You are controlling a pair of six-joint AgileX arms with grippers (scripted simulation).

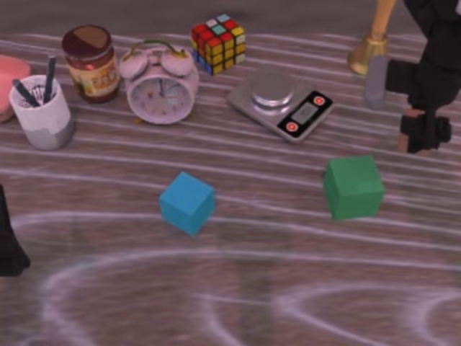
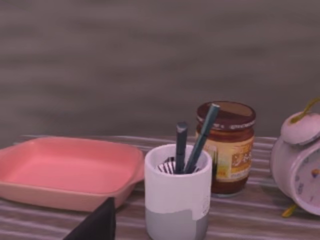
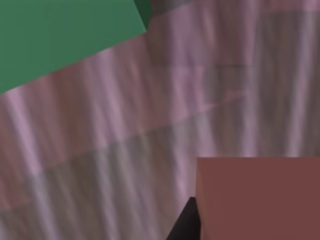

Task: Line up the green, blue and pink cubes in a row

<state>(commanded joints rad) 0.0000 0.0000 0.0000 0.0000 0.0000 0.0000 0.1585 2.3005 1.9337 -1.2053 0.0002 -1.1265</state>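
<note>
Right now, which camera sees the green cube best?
The top view: the whole green cube shows there, standing on the table right of the blue cube. The right wrist view catches only one cropped green face. The left wrist view misses it.

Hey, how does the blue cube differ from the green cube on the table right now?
The blue cube is bright blue; the green cube is dark green. The blue cube looks slightly smaller than the green cube. The blue cube lies nearer the table's middle, in front of the alarm clock; the green cube lies to the right, in front of the kitchen scale. Both are plain, single-colour cubes resting free on the table, ungripped.
</note>
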